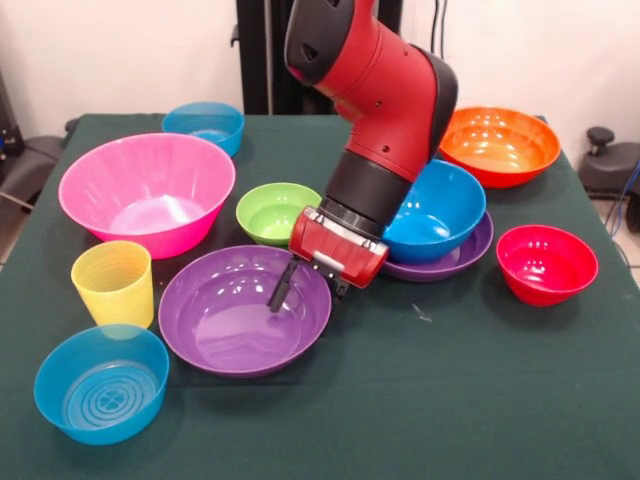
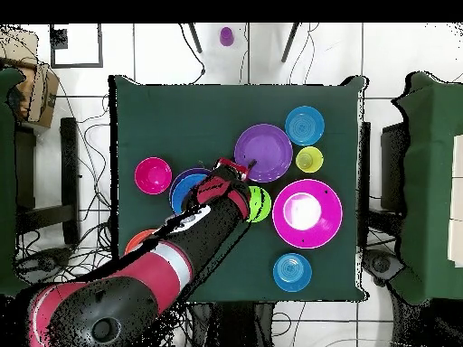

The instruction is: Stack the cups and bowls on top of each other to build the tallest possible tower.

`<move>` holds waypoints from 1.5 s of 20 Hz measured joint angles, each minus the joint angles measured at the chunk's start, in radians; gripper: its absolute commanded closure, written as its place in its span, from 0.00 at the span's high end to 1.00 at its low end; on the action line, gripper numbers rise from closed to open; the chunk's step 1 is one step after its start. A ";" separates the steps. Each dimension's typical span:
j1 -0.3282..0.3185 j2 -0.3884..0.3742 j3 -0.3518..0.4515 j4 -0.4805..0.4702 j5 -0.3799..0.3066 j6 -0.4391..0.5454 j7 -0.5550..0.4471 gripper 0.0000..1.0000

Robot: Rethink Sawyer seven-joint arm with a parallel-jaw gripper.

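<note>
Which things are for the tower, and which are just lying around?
For the tower: pink bowl, orange bowl, green bowl, red bowl, blue bowl, front purple bowl, back purple bowl, front clear-blue bowl, back clear-blue bowl, yellow cup.

Just lying about: cardboard box, floor cables.

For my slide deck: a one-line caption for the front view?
Gripper straddles the rim of an empty purple bowl; blue bowl already nested in another purple one.
</note>
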 measured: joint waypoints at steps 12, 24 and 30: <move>-0.003 0.029 -0.021 -0.022 0.008 -0.045 0.000 0.00; -0.035 0.015 -0.007 -0.034 0.003 -0.046 0.000 0.00; -0.065 -0.016 0.027 -0.033 -0.040 -0.046 0.000 0.00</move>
